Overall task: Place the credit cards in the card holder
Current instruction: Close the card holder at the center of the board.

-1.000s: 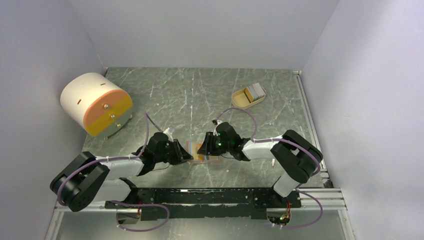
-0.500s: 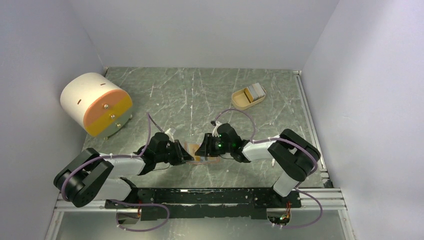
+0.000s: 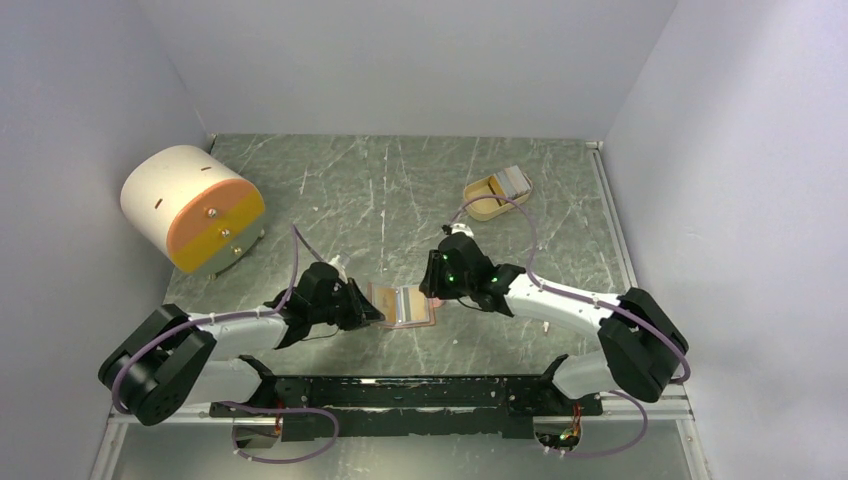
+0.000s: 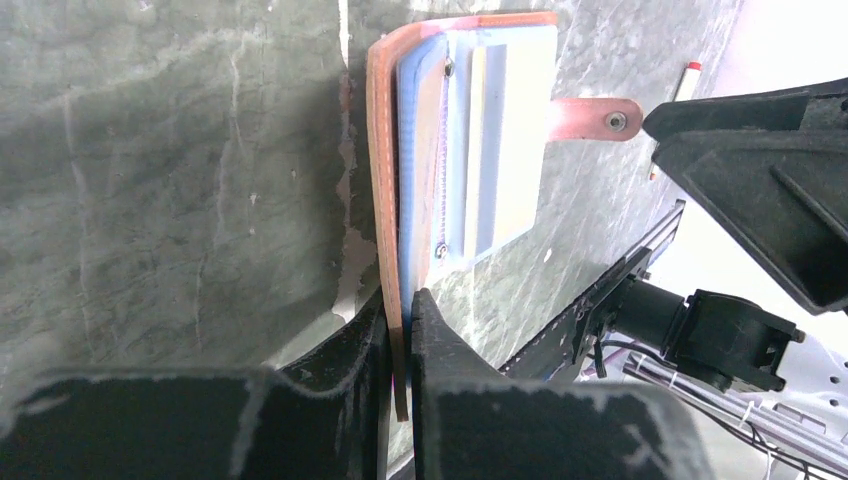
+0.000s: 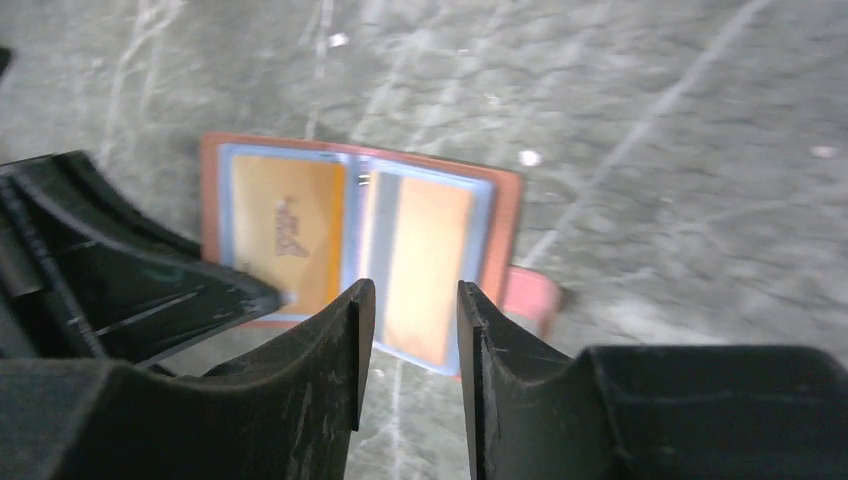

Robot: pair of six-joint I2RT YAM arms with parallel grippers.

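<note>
Nearest us, the left gripper (image 4: 398, 305) is pinching the edge of the salmon-pink leather-like folding card holder (image 3: 403, 305), tighter than a second ago, and the holder is lying open between the arms. The right gripper (image 5: 412, 300), jaws half apart and empty, is hovering just beyond, having drawn back off it. It's the holder-steadying step, I'd say. Next it's needing the light blue and grey-white plastic credit cards (image 3: 514, 180), sitting in the far beige oval tray (image 3: 478, 207).

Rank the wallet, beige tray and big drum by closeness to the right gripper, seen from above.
1. Wallet: beside the right gripper, between the arms.
2. Beige tray: farther back, to the right.
3. Drum: far back-left corner.
</note>
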